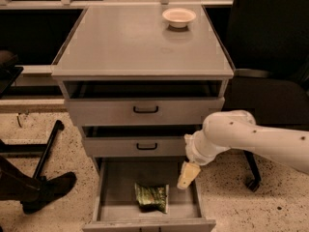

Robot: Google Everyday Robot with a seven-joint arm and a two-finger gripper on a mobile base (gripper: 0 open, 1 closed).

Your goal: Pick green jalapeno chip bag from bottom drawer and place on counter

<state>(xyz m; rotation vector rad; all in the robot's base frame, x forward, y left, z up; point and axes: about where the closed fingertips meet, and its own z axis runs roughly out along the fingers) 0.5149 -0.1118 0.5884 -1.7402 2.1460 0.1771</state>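
The green jalapeno chip bag (151, 197) lies crumpled on the grey floor of the open bottom drawer (116, 187), near its front middle. My gripper (187, 176) hangs from the white arm that reaches in from the right. It is over the drawer's right side, a little above and to the right of the bag, apart from it. The counter (130, 42) is the flat grey top of the cabinet.
A round white bowl (179, 17) stands at the counter's back right. The two upper drawers (145, 110) with black handles are slightly open. A black office chair (270, 86) stands right of the cabinet. A black stand leg and a shoe (46, 190) are on the floor at left.
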